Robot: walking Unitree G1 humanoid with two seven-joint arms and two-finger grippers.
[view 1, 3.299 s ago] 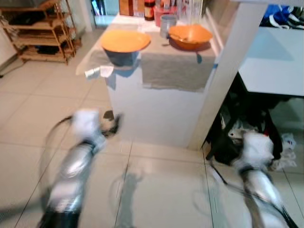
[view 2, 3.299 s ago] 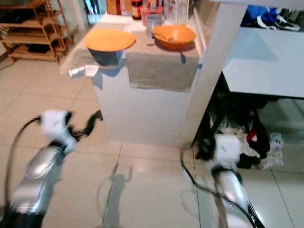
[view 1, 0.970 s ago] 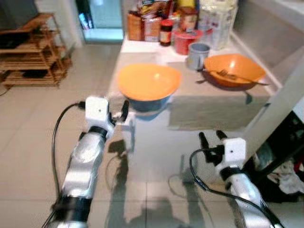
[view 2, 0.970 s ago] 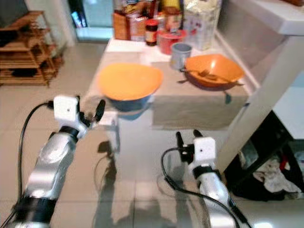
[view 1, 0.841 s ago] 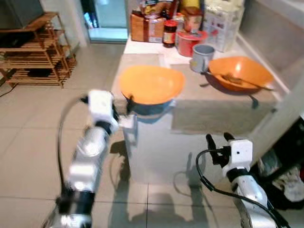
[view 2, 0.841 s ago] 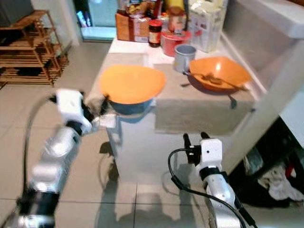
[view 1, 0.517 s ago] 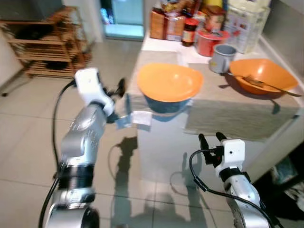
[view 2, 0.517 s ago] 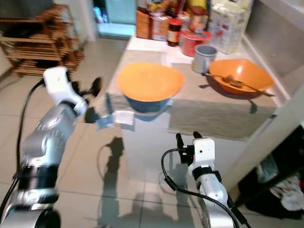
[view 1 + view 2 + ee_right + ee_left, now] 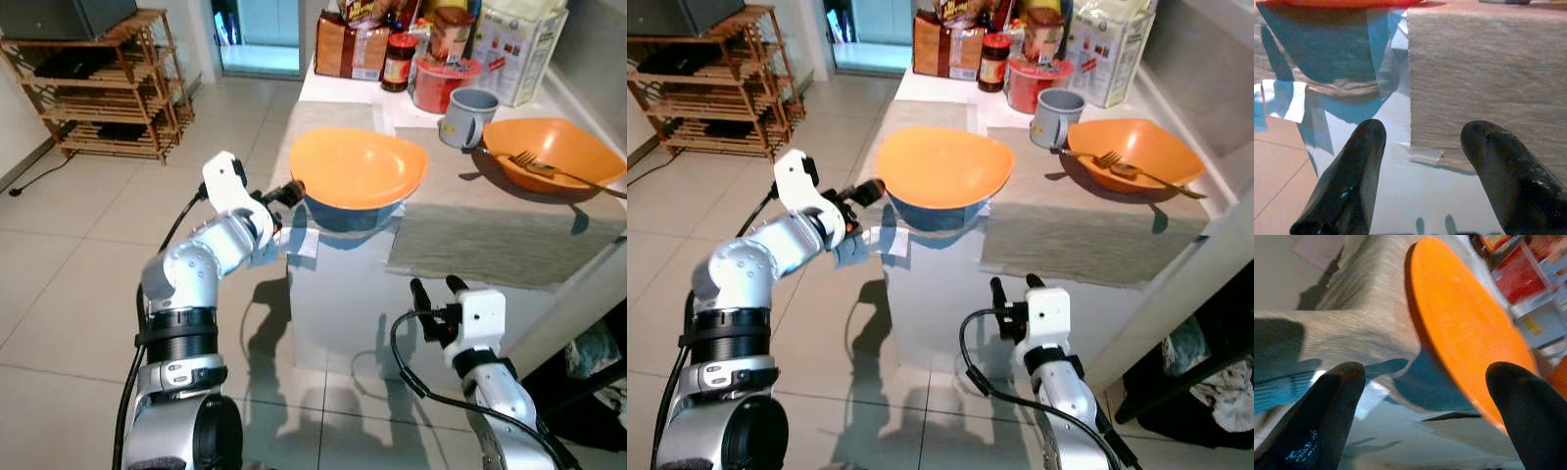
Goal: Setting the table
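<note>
A wide orange plate (image 9: 358,164) rests at the near left corner of the white table (image 9: 333,294). It stands on a grey placemat (image 9: 1347,318). My left gripper (image 9: 289,191) is open just left of the plate's rim. In the left wrist view the plate (image 9: 1464,333) and its shadow (image 9: 1425,382) lie between the two fingers (image 9: 1332,416). An orange bowl (image 9: 549,149) holding a fork (image 9: 534,164) sits at the right. My right gripper (image 9: 438,292) is open, low before the table's front.
A grey mug (image 9: 468,103), a red tub (image 9: 436,83), a jar (image 9: 397,61), a brown bag (image 9: 351,44) and a white box (image 9: 519,39) crowd the table's back. A second placemat (image 9: 490,235) hangs over the front edge. A wooden shelf (image 9: 108,83) stands far left on tiled floor.
My left arm has swung right, bringing its gripper up to the orange plate's rim. The view has shifted slightly. The right gripper holds its place.
</note>
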